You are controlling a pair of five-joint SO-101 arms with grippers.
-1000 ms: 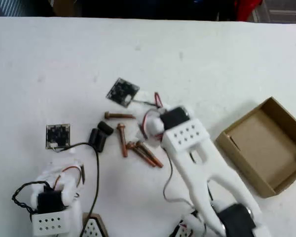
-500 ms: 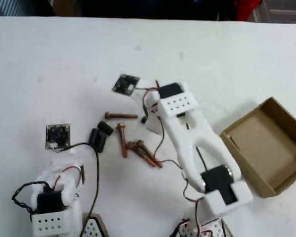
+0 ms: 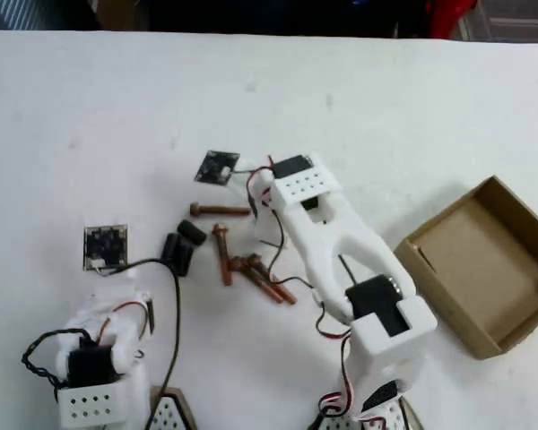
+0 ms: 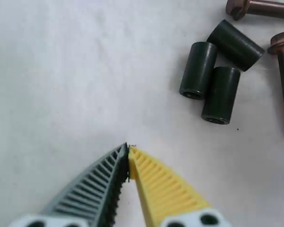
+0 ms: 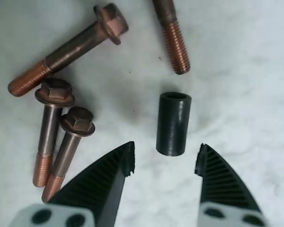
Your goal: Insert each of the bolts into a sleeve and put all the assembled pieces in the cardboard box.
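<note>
This looks like a robotics lab or workshop bench. A white table (image 3: 412, 98) carries printed robot arms (image 3: 327, 233), bare circuit boards (image 3: 105, 245), and loose bolts (image 3: 222, 255) and sleeves (image 3: 179, 251).

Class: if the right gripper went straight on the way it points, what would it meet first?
Probably the black sleeve, lying just ahead of the open right gripper; depth is unclear.

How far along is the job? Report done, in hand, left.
Done: nothing; the cardboard box is empty. In hand: the right gripper is open around the end of one loose sleeve. Left: four bolts lie bare on the table, other sleeves untouched, left gripper shut.
</note>
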